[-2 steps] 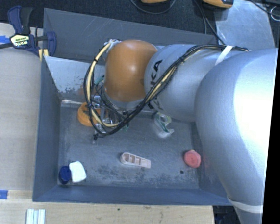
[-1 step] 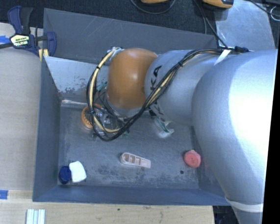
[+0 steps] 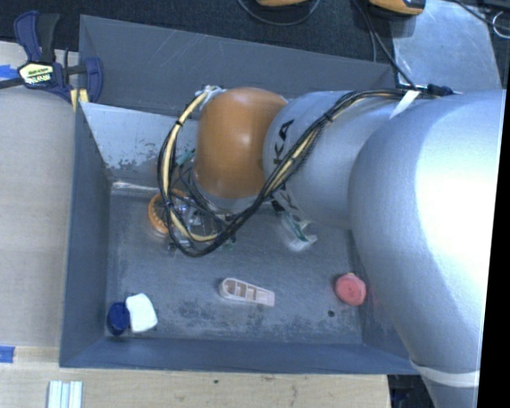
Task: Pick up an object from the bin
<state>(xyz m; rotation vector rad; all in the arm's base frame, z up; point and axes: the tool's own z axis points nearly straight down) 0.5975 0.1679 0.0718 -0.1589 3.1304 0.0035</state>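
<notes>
Only readable lettering: dark capitals on the silver arm [image 3: 330, 174], just right of the orange cover [image 3: 234, 138], turned sideways to the view. Two letters make out as approx. "KA". The rest of the word is hidden behind the cables [image 3: 164, 158] crossing that spot, so can't tell the full word. Things in the bin [image 3: 84, 254]: no readable text, nos. or signs.

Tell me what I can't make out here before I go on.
All in the camera view.
Tool: largely behind the orange cover and cables.
Orange thing, left: half under those cables; kind unclear.
Clear thing, mid-bin: partly under the arm; shape unclear.
Bin, right side: covered by the arm.
</notes>
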